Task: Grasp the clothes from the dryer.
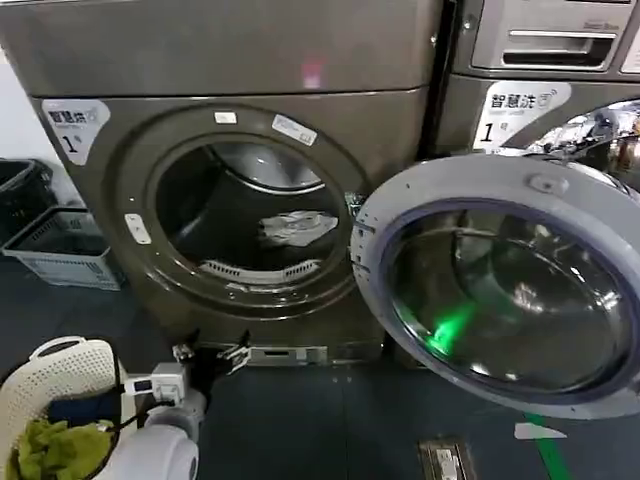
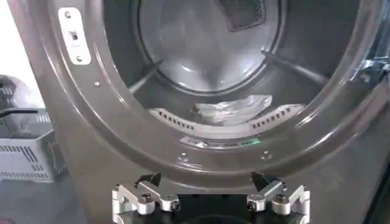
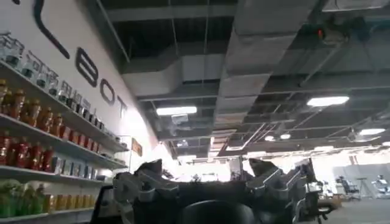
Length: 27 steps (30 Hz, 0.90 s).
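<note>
The clothes lie deep in the dryer, up ahead of the left gripper (fingers spread wide, empty).

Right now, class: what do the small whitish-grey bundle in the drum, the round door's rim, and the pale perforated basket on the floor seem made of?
The whitish-grey crumpled bundle of clothes: thin woven fabric, judging by its soft wrinkles. The grey rim of the open round door: probably matt moulded plastic around shiny glass that reflects light. The cream perforated basket: likely plastic, with regular holes.
</note>
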### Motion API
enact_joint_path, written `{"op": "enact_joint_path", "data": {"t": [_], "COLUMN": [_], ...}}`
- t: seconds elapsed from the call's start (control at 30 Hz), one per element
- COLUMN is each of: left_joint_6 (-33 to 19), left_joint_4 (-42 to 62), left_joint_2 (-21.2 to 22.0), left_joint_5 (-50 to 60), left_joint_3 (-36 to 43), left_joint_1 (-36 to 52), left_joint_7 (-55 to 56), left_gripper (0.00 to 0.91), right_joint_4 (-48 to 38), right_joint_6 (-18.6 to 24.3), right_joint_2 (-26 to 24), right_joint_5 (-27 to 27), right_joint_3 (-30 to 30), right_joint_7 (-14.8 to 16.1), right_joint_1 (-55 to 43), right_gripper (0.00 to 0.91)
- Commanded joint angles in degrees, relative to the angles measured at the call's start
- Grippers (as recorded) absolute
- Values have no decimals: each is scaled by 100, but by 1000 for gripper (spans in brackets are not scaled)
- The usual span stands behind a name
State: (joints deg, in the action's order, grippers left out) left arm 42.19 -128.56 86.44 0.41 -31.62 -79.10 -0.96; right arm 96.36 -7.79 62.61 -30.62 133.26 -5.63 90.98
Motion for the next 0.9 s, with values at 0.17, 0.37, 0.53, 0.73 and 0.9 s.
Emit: {"op": "enact_joint_path", "data": {"t": [0.17, 0.37, 0.53, 0.73, 0.9], "left_joint_6": [281, 281, 281, 281, 281], "left_joint_4": [33, 25, 22, 43, 56], "left_joint_2": [-1, -2, 4, 5, 2], "left_joint_5": [12, 52, 48, 84, 128], "left_joint_3": [8, 29, 40, 34, 59], "left_joint_1": [4, 0, 0, 3, 7], "left_joint_7": [-1, -9, -6, -2, 5], "left_gripper": [907, 907, 907, 907, 907], "right_joint_4": [-23, -43, -67, -116, -99], "right_joint_6": [4, 4, 6, 16, 14], "right_joint_2": [10, 20, 13, 7, 20], "right_joint_5": [-3, -2, -4, -1, -1], "right_joint_3": [21, 45, 64, 99, 88], "right_joint_7": [0, 0, 0, 1, 5], "right_joint_1": [27, 32, 58, 101, 87], "right_gripper": [907, 907, 907, 907, 907]}}
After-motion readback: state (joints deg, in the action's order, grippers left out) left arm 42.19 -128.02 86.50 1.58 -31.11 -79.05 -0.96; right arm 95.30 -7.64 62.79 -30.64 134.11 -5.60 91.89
